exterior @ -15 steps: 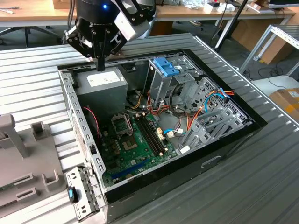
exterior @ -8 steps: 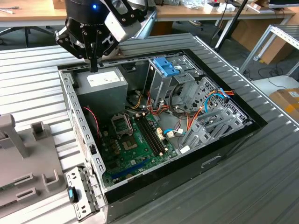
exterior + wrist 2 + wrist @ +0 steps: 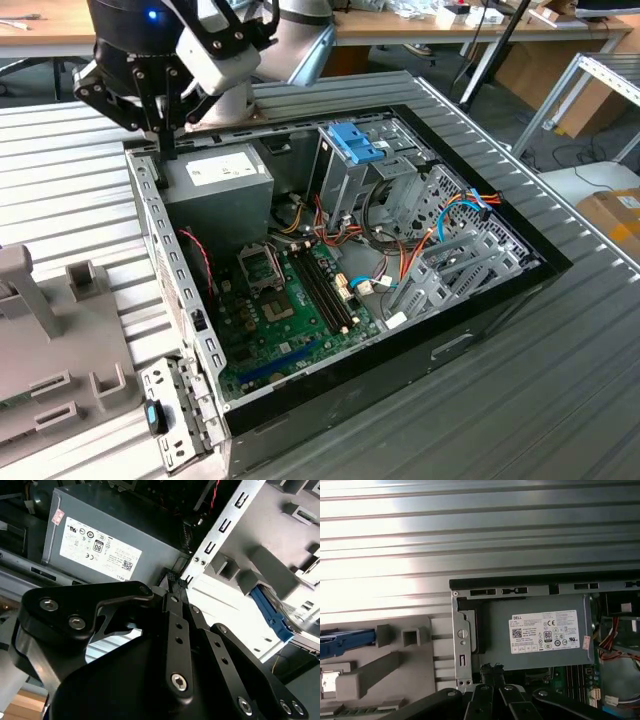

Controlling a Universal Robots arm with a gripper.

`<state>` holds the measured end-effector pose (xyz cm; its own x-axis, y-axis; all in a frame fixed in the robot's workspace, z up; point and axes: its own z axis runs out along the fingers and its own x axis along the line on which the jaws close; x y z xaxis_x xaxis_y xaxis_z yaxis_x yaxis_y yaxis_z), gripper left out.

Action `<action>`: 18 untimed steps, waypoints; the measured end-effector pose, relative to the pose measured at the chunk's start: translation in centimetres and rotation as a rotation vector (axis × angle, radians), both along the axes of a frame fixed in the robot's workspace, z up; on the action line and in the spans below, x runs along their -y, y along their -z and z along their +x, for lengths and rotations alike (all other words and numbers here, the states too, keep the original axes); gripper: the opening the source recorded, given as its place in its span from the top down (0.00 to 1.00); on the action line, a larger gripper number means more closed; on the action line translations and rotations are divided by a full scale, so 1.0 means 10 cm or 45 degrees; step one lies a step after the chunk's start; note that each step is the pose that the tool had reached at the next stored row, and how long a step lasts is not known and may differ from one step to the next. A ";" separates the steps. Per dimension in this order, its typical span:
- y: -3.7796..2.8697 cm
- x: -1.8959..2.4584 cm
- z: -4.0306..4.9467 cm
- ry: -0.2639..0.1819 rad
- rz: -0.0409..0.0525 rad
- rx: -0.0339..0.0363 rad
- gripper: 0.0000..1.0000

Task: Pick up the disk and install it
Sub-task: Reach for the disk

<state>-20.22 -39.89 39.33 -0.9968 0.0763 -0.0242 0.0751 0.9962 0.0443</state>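
Exterior view: gripper (image 3: pixel 166 148) at upper left of frame, over corner of computer case (image 3: pixel 500 310); fingers together, empty; disk (image 3: pixel 347 642) on grey fixture (image 3: pixel 380 672) beside case, apart from gripper; approach step, judged; pick-up calls for parting fingers first.

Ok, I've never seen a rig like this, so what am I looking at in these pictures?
It's one robot arm ending in a black two-fingered tool. The exterior view is from a camera off the arm; both wrist views ride on the arm, looking past the tool. On the ribbed metal table lies an open computer case beside a grey holder. The tool hangs over the case's corner by the power supply, fingers together, holding nothing. The blue-framed disk sits on the holder.
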 end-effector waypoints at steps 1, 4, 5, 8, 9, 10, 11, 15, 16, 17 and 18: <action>0.000 0.000 -0.047 0.000 0.000 0.0000 0.89; 0.000 0.000 -0.203 0.000 0.000 0.0001 0.89; 0.000 0.000 -0.234 0.000 0.000 0.0000 0.89; 0.000 0.000 -0.362 0.000 0.000 0.0000 0.89; 0.000 0.000 -0.390 0.000 0.000 0.0000 0.89; 0.000 0.000 -0.408 0.000 0.000 0.0000 0.89; 0.000 0.000 -0.450 0.000 0.000 0.0000 0.89; 0.000 0.000 -0.553 0.000 0.000 0.0000 0.89; 0.000 0.000 -0.574 0.000 0.000 -0.0001 0.89; 0.000 0.000 -0.602 0.000 0.000 0.0000 0.89; 0.000 0.000 -0.651 0.000 0.000 0.0000 0.89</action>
<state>-26.73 -39.89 39.33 -0.9968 0.0763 -0.0242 0.0751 0.9962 0.0444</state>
